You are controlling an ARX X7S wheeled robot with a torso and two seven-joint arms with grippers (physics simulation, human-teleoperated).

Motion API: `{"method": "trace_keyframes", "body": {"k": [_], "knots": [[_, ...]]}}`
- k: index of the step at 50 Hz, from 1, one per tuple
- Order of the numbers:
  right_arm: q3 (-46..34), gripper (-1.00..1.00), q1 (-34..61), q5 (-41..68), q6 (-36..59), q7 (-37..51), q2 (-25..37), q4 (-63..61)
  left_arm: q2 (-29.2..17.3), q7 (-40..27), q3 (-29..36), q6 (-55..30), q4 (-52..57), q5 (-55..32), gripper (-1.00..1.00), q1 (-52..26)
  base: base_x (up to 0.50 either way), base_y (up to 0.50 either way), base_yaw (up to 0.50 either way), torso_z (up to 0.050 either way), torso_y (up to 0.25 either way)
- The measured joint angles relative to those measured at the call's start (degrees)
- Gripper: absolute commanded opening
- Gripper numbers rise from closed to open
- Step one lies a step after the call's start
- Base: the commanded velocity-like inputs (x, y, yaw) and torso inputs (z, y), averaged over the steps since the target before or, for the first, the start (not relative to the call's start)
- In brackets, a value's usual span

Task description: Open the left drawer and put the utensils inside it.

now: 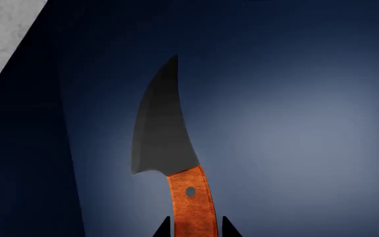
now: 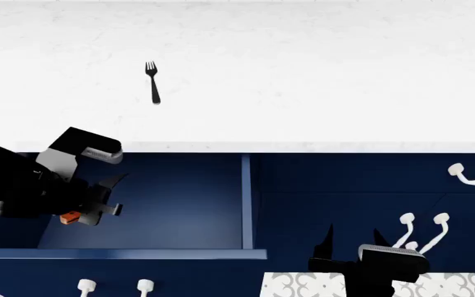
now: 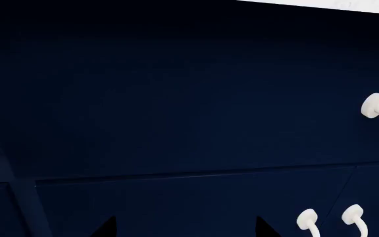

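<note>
the left gripper (image 2: 97, 201) is clamped shut, its arm bent low. the right gripper (image 2: 353, 238) points upward, fingers spread.

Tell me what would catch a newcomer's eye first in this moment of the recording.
Most striking is the knife, orange handle pinched in the left gripper, its dark curved blade held over the blue inside of the open left drawer. Next comes the small black fork, lying alone on the white countertop behind the drawer. The right gripper hangs open and empty before the navy cabinet fronts.
</note>
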Motion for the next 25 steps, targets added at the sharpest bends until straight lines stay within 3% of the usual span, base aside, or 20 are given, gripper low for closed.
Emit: {"method": "trace_keyframes", "body": {"k": [25], "knots": [[-0.5, 1.00, 0.1, 0.4, -0.1, 0.4, 0.3, 0.0, 1.1, -3.0, -1.1, 5.5, -3.6, -0.6, -1.00, 4.7, 0.00, 0.00, 0.00, 0.000, 0.000]]}}
